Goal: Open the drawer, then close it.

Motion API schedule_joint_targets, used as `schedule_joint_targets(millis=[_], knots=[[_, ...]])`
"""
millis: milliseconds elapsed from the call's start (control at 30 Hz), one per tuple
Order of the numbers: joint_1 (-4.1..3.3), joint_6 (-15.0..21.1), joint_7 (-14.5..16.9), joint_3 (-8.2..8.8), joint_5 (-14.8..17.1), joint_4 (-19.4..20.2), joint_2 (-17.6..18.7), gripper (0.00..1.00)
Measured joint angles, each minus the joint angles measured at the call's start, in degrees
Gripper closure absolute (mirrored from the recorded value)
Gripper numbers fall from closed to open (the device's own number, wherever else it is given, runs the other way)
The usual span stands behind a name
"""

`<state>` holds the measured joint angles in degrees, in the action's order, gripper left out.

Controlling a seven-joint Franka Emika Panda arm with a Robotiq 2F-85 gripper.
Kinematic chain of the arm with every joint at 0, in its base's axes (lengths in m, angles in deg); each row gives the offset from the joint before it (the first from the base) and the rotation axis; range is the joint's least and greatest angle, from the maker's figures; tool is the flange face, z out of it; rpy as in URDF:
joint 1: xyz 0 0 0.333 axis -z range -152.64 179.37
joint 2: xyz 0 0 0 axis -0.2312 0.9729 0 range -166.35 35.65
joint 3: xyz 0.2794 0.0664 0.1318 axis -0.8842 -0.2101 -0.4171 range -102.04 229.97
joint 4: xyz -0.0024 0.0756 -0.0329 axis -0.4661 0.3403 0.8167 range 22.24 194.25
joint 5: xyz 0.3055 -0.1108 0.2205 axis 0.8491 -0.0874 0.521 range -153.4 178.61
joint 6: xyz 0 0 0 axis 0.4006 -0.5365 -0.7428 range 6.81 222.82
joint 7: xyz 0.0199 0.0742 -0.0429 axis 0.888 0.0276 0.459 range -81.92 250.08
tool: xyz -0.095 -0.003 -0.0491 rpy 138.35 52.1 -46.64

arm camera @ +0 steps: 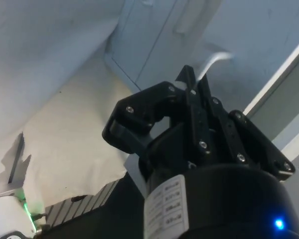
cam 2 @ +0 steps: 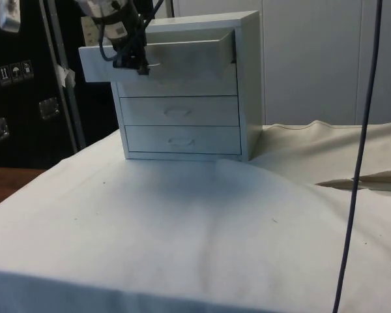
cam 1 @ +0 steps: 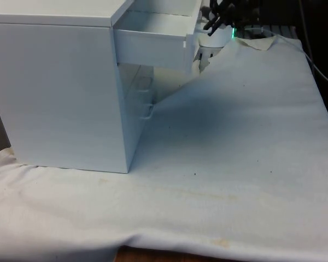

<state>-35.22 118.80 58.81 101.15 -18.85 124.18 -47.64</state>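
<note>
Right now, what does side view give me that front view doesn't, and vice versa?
Side view: the faces of the drawers, the two lowest drawers shut, and the pincer at the top drawer's handle.

Front view: the chest seen from its plain side panel, and the hollow inside of the top drawer.

Both: the top drawer pulled well out, with the pincer at its front, and the white cloth under the chest.

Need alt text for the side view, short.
A white chest of drawers stands on a table under a white cloth, its top drawer pulled out, and the robot's black pincer is shut on that drawer's handle. The two lowest drawers are closed. A dark cable hangs in the foreground.
</note>
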Motion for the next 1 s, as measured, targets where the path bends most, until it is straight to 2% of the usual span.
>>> schedule_joint_targets(millis=[567,1000], knots=[[-0.29,-2.9,-4.1,-4.13,-0.2,-2.5,2.5,1.0],[-0.46,-4.9,-5.2,-4.93,-1.3,-3.9,4.0,1.0]])
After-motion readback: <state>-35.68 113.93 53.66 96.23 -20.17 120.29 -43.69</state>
